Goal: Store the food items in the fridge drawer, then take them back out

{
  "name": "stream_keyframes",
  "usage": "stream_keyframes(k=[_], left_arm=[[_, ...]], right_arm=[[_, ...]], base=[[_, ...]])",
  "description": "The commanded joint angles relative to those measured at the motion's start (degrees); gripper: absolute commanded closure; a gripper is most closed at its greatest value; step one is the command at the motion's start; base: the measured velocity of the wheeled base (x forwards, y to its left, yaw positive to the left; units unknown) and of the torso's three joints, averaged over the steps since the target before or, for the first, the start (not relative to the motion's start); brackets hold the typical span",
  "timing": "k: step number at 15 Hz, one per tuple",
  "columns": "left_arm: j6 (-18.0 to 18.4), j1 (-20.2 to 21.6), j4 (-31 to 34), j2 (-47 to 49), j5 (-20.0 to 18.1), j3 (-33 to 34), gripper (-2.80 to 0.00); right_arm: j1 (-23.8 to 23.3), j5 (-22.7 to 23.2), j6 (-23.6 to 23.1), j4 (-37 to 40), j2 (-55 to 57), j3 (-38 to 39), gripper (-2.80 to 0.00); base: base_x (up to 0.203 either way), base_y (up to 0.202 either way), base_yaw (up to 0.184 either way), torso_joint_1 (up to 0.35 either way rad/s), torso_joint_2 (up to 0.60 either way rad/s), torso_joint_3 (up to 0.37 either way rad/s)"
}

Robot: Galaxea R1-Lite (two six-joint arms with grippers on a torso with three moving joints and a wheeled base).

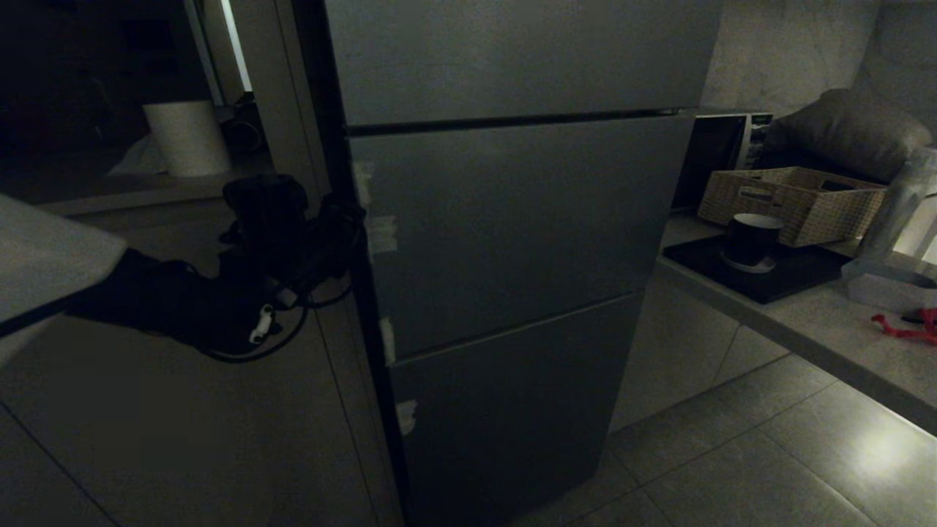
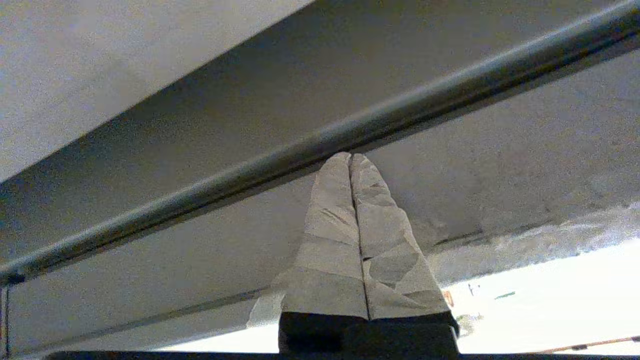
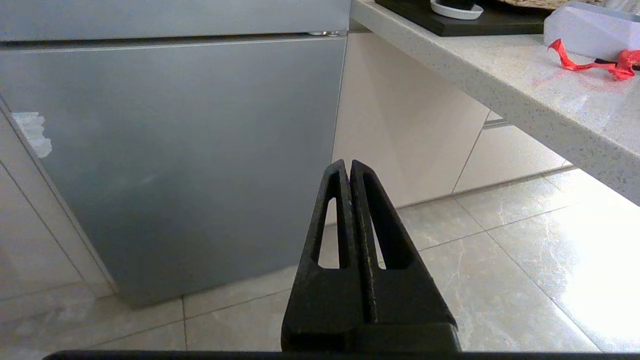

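With the fridge (image 1: 512, 234) shut on every door, nothing of the task done: no drawer on show, no food items anywhere in sight, storing and retrieving both still ahead. Left gripper (image 2: 350, 159) pressed closed and empty, tips right at the seam along a door's edge, seemingly working to open it. Right gripper (image 3: 349, 167) hanging idle, fingers together, fridge and floor (image 3: 500, 280) beyond the tips.

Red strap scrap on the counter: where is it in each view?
Head view: red strap scrap at the far right edge, on the counter.
Left wrist view: not in it.
Right wrist view: top right corner, beside a white box.
Shared landmark: the black tray.
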Motion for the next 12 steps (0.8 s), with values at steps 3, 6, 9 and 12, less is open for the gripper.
stream_keyframes(k=[3, 6, 9, 12], left_arm=[[-0.4, -2.2, -0.1, -1.4, -1.1, 2.2, 0.00], [-0.4, -3.9, -0.3, -5.0, -1.1, 4.8, 0.00], [-0.6, -6.2, -0.5, -9.0, -0.9, 8.7, 0.00], [-0.8, -10.1, -0.7, -15.3, -0.6, 15.5, 0.00]], right_arm=[[0.0, 0.0, -0.1, 0.0, 0.0, 0.0, 0.00], [0.0, 0.0, -0.1, 0.0, 0.0, 0.0, 0.00], [0.0, 0.0, -0.1, -0.1, 0.1, 0.0, 0.00], [0.0, 0.0, -0.1, 0.0, 0.1, 0.0, 0.00]], base=[[0.000, 0.000, 0.000, 0.000, 0.00, 0.000], [0.000, 0.000, 0.000, 0.000, 0.00, 0.000], [0.000, 0.000, 0.000, 0.000, 0.00, 0.000], [0.000, 0.000, 0.000, 0.000, 0.00, 0.000]])
